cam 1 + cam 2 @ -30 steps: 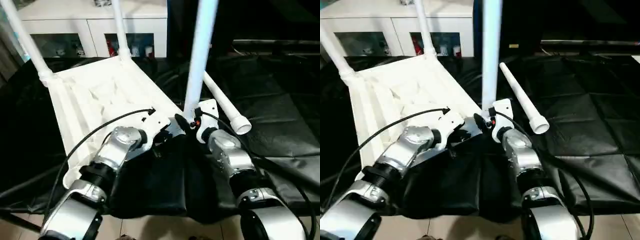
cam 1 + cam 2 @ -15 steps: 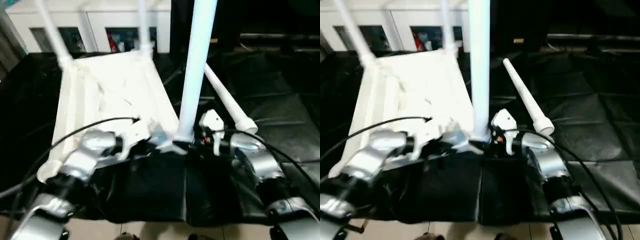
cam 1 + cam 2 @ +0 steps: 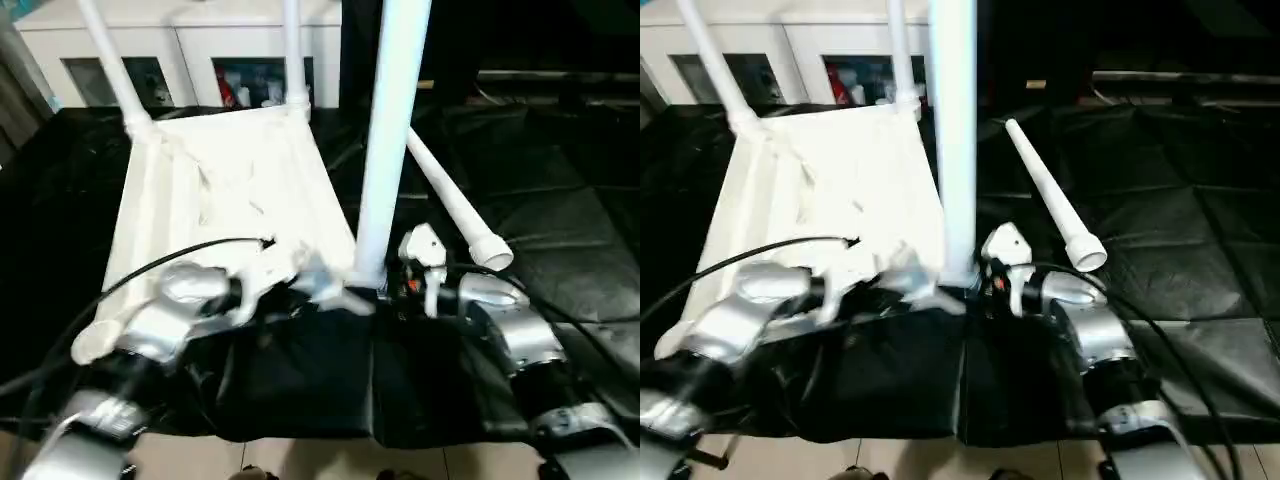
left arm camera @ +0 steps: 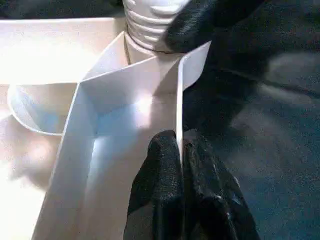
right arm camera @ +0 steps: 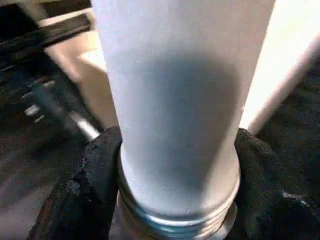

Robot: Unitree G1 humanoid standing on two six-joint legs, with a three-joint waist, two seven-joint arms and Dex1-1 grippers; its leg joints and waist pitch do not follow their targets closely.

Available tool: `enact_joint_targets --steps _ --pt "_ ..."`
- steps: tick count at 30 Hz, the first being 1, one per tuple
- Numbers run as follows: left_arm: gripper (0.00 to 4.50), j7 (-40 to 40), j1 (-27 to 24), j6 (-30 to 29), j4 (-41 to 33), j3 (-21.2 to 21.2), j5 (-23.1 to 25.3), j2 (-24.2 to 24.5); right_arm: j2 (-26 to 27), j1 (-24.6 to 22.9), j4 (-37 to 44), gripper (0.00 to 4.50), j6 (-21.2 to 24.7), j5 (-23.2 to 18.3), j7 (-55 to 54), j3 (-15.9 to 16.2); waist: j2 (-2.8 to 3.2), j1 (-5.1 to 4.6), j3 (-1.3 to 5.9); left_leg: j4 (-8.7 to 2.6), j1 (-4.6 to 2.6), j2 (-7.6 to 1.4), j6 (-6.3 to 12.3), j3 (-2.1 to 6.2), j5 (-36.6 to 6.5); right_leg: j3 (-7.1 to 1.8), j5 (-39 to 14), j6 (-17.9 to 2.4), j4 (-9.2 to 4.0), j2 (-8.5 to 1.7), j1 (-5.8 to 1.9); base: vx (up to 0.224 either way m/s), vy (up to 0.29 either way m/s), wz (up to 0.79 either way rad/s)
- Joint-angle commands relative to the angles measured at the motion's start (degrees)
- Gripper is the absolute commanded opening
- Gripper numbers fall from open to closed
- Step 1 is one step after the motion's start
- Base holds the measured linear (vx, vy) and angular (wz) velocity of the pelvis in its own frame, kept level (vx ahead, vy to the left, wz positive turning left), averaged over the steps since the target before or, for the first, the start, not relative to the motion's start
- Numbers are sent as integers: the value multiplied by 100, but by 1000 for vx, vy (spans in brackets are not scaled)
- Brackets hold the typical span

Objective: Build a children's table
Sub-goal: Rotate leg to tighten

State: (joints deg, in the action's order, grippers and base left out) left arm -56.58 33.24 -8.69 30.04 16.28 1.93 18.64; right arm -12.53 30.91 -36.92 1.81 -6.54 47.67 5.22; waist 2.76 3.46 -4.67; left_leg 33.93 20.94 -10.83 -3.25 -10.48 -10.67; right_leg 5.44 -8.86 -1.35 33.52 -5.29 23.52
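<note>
Right gripper (image 5: pixel 175 200) has narrowed to clamp the upright leg (image 3: pixel 385 150) at its threaded base, left gripper (image 4: pixel 180 165) pinching the table top's rim (image 4: pixel 179 100); seating underway.

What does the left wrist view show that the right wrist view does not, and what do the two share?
Left wrist view alone: the left gripper, its black fingers shut on a thin edge wall of the white plastic table top, plus the ribbed underside and a curved rib inside it.

Right wrist view alone: both fingers of the right gripper, on either side of the upright white tubular leg, just above the threaded end.

Both: that leg's threaded end at the near corner of the table top, and the black mat under it.
</note>
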Motion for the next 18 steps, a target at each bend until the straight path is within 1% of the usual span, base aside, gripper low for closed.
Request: enact_joint_targets --steps 1,2,3,4,5,6,7,8,9,10,11,12,13,14,15,16,17,18 --pt "0 818 239 -175 343 -175 95 -264 254 48 -437 275 161 177 -841 -37 -65 -15 371 -434 -92 -196 156 86 -1530 -271 -2627 -979 -489 -354 -270 0 0 0" --pt "0 941 290 -185 417 -171 128 -341 323 66 -508 275 176 192 -1010 -55 -62 -26 372 -437 -89 -189 144 85 -1540 -273 -2693 -954 -502 -358 -267 0 0 0" --pt "0 1212 396 -235 566 -189 166 -511 471 118 -660 275 232 206 -1396 -120 -64 -16 381 -440 -84 -192 137 100 -1547 -267 -2747 -876 -515 -368 -288 0 0 0" --pt "0 1411 477 -271 677 -210 179 -646 585 161 -770 275 270 204 -1680 -175 -53 -31 366 -435 -98 -176 138 90 -1591 -263 -2842 -838 -547 -356 -252 0 0 0" --pt "0 1578 549 -303 769 -226 186 -770 690 200 -865 275 284 205 -1935 -221 -66 -34 375 -436 -100 -177 130 94 -1589 -261 -2856 -824 -548 -361 -268 0 0 0" --pt "0 1746 632 -317 876 -233 200 -912 826 254 -982 275 297 210 -2248 -292 -50 -28 381 -438 -89 -170 138 104 -1582 -250 -2870 -792 -547 -365 -281 0 0 0" --pt "0 1850 690 -313 951 -231 210 -1014 927 298 -1071 275 311 210 -2470 -345 -45 -34 378 -441 -108 -171 139 102 -1654 -247 -2911 -768 -566 -357 -258 0 0 0" --pt "0 1954 742 -321 1018 -223 224 -1126 1034 342 -1157 275 304 227 -2634 -372 -54 -40 383 -442 -107 -165 143 104 -1665 -243 -2903 -768 -566 -355 -265 0 0 0" --pt "0 1954 742 -321 1018 -223 224 -1126 1034 342 -1157 275 304 227 -2634 -372 -57 -42 394 -451 -82 -169 160 109 -1612 -243 -2805 -771 -551 -356 -288 0 0 0" --pt "0 2075 820 -304 1135 -177 264 -1342 1256 447 -1323 275 140 293 -2733 -318 -35 -34 404 -453 -91 -181 187 108 -1582 -247 -2679 -798 -553 -360 -278 0 0 0" --pt "0 2083 830 -297 1152 -167 272 -1371 1290 461 -1342 275 111 288 -2715 -313 -32 -38 404 -450 -96 -178 194 103 -1600 -246 -2636 -821 -550 -355 -271 0 0 0" --pt "0 2068 845 -253 1182 -137 300 -1408 1364 485 -1324 310 80 179 -2598 -359 -29 -37 404 -458 -87 -178 213 108 -1660 -240 -2599 -842 -547 -354 -288 0 0 0" --pt "0 2058 848 -236 1190 -129 309 -1408 1380 489 -1308 330 84 129 -2555 -387 -36 -26 416 -456 -93 -180 246 107 -1671 -249 -2544 -855 -542 -361 -294 0 0 0" --pt "0 2043 850 -220 1197 -133 309 -1402 1378 500 -1289 330 78 95 -2497 -399 -31 -22 419 -457 -88 -184 256 110 -1640 -251 -2482 -879 -530 -365 -295 0 0 0" --pt "0 1992 836 -181 1178 -134 301 -1366 1345 497 -1239 344 66 81 -2372 -376 -26 -24 421 -463 -70 -189 274 111 -1601 -252 -2371 -918 -514 -359 -306 0 0 0" --pt "0 1904 809 -152 1138 -136 282 -1306 1279 483 -1168 354 46 95 -2224 -327 -29 -24 423 -462 -63 -186 295 107 -1628 -250 -2324 -935 -508 -358 -313 0 0 0" --pt "0 1875 803 -137 1131 -135 273 -1284 1257 481 -1147 354 33 106 -2174 -313 -33 -27 425 -461 -56 -184 304 108 -1623 -251 -2310 -939 -504 -361 -321 0 0 0" --pt "0 1503 672 15 963 -92 215 -1083 1040 399 -935 354 -19 139 -1683 -162 -32 -25 417 -463 -61 -182 308 106 -1651 -247 -2392 -930 -517 -363 -316 0 0 0"
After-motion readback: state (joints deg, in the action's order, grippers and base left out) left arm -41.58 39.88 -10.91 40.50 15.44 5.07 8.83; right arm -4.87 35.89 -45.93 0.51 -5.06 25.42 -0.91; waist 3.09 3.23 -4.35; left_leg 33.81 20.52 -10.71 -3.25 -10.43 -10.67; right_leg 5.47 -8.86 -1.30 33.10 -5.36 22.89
